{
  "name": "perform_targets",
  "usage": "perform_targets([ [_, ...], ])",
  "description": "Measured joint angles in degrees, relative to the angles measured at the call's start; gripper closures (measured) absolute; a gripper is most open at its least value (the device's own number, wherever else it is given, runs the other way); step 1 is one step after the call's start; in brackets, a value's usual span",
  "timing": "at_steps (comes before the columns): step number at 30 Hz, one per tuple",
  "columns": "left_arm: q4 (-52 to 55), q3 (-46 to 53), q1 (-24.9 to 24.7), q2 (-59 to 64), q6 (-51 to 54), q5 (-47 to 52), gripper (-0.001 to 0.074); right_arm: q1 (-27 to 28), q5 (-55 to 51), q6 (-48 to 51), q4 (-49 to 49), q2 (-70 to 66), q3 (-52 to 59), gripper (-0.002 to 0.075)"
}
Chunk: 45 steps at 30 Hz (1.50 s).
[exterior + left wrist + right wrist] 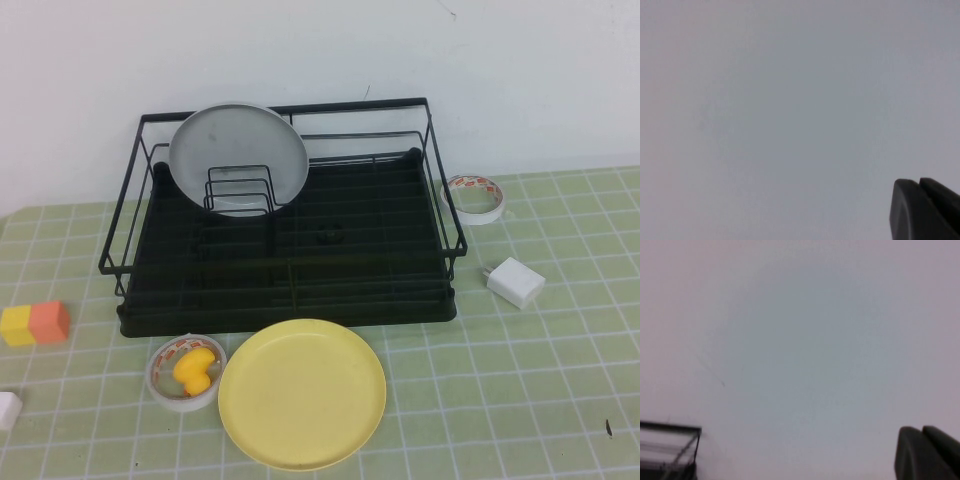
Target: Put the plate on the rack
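— Neither hand is in the overhead picture; the left hand [925,210] and right hand [927,452] show only a dark corner in their own wrist views, facing the wall. Both are closed, and empty.

— And the plate [302,393]?

— Flat on the worktop [520,400], lower centre, just before the rack [290,220]. Nothing begun, I judge: grasp, lift and slotting all remain.

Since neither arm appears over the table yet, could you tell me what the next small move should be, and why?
Probably bring one arm down over the plate, which lies flat on the table in front of the rack, untouched. The left gripper and right gripper both face the bare wall, away from the table. The grey plate already stands in the rack's loops.
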State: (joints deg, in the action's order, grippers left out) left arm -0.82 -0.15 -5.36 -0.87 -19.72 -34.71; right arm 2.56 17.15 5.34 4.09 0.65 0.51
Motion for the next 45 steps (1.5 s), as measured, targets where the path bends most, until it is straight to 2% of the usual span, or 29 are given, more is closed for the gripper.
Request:
perform_targets([
  [8,4.70,-16.38,0.00,0.38,0.15,36.31,0.0737,0.00,-30.94,0.10,1.67,-2.23,-15.33,0.0728],
  [10,4.79,-18.75,0.00,1.64,0.20,41.89,0.0738,0.00,-35.78,0.10,0.81,-5.50,-19.38,0.0728],
  [14,4.97,-19.31,0.00,3.66,0.45,46.27,0.0738,0.00,-43.21,1.78,-4.86,-14.75,-25.71,0.0728],
  [16,5.07,-19.31,0.00,3.94,0.45,47.25,0.0737,0.00,-45.66,4.97,-9.63,-19.57,-28.09,0.0728],
  [19,4.71,-19.31,0.00,3.94,0.58,47.40,0.0738,0.00,-45.47,15.84,-19.59,-26.83,-29.96,0.0728],
  [24,3.01,-19.31,0.00,3.94,-0.11,48.41,0.0738,0.00,-44.80,34.26,-41.66,-39.07,-30.34,0.0728],
  [29,-0.44,-19.31,0.00,3.94,-0.86,50.06,0.0738,-0.67,-48.90,51.16,-63.30,-53.79,-30.34,0.0727],
  [33,-0.81,-19.31,0.00,3.94,-0.86,51.51,0.0738,-6.83,-47.19,58.31,-72.20,-63.37,-30.63,0.0726],
  [40,-0.81,-19.31,0.00,3.94,-0.86,51.91,0.0738,-26.24,-36.46,59.90,-74.42,-79.76,-36.57,0.0726],
  [45,-0.81,-19.31,0.00,3.94,-0.86,52.01,0.0738,-32.22,-32.34,60.41,-74.67,-91.90,-45.70,0.0726],
])
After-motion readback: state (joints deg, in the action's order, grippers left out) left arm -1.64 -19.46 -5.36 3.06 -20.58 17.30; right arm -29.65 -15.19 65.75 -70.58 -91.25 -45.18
